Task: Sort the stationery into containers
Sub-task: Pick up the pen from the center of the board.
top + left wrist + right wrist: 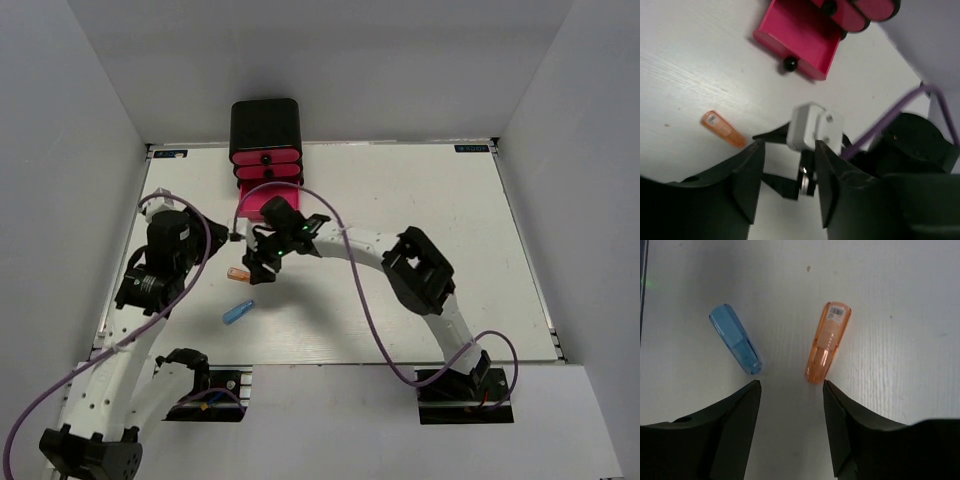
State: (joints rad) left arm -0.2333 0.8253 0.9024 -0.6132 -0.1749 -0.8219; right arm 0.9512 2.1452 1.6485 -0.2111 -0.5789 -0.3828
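Observation:
An orange capsule piece (828, 341) and a blue one (735, 345) lie on the white table. My right gripper (791, 387) is open and empty just short of them, its right fingertip close to the orange piece's near end. In the top view my right gripper (260, 268) hovers beside the orange piece (238, 273), with the blue piece (238, 312) nearer the front. The black cabinet (265, 122) stands at the back, and its bottom pink drawer (262, 205) is pulled open. My left gripper (787, 170) is open and empty, facing the right gripper's white camera housing (812, 127).
The open drawer (797, 37) with its black knob (789, 64) shows in the left wrist view, and the orange piece (722, 128) lies to its left. Purple cables loop over both arms. The left arm (168, 250) sits left of the pieces. Grey walls enclose the table.

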